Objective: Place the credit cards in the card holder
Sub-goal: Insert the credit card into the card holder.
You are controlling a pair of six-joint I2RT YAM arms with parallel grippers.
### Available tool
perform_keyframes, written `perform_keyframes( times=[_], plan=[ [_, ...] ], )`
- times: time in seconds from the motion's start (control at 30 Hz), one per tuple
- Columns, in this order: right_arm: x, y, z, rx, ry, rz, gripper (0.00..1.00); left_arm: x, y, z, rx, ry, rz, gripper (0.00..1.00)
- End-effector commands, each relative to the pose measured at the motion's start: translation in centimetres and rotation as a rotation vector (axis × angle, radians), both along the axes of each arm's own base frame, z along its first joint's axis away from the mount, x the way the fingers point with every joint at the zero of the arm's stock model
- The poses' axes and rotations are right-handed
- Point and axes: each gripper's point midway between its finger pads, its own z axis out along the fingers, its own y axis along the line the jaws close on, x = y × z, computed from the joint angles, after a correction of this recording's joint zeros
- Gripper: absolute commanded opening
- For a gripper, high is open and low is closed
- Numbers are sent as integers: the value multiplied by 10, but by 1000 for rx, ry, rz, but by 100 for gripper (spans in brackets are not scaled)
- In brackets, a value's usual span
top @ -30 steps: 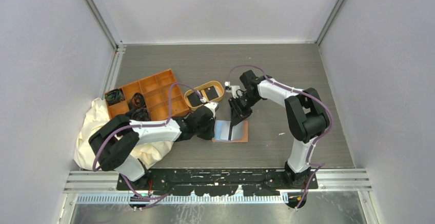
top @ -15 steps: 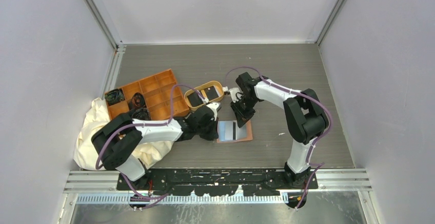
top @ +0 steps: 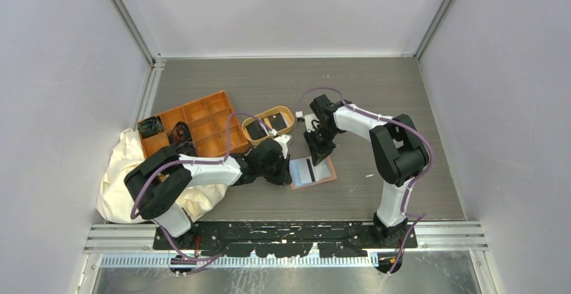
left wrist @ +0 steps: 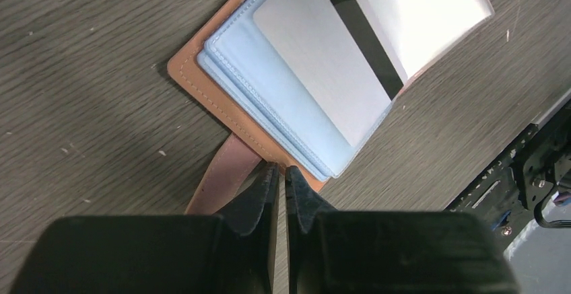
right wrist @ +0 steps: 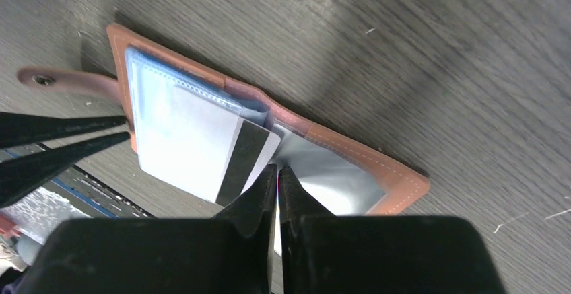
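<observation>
The card holder (top: 327, 171) lies open on the table, brown rim up and bluish pockets (left wrist: 283, 105) showing. A pale credit card with a black stripe (right wrist: 242, 159) sits partly in its left pocket; it also shows in the top view (top: 308, 169). My right gripper (right wrist: 277, 168) is shut, its tips against that card's outer edge (top: 316, 154). My left gripper (left wrist: 279, 167) is shut, its tips at the holder's edge beside the snap tab (left wrist: 222, 179), also seen from above (top: 285, 166). Two black credit cards (top: 264, 126) lie in the oval tray.
The oval tan-rimmed tray (top: 285, 114) stands just behind the card holder. An orange compartment tray (top: 202, 116) with dark items is at the left, over a cream cloth (top: 124, 173). The left gripper's fingers (right wrist: 60, 129) show at the right wrist view's left edge.
The right gripper was higher over the holder; the card already lay flat in the pocket. The holder has shifted right and turned a little. Both grippers followed it.
</observation>
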Motion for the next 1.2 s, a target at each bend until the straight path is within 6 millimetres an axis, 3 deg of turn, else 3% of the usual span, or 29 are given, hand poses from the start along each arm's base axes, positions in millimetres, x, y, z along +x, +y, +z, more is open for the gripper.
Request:
perform_keyframes(
  times=[0.0, 0.33, 0.57, 0.77, 1.17],
  plan=[
    [8, 9, 2, 49, 6, -74, 10, 2, -18, 10, -86, -3, -20, 9],
    [-3, 30, 14, 193, 108, -86, 10, 1, -23, 6, -100, 18, -29, 8],
    [13, 13, 27, 143, -24, -68, 10, 1, -21, 6, -93, 13, -25, 8],
    [21, -6, 13, 30, -74, -66, 9, 1, -21, 5, -93, 18, -26, 8],
    [4, 12, -1, 11, -35, 17, 9, 1, -24, 2, -97, 24, -27, 8]
  ],
)
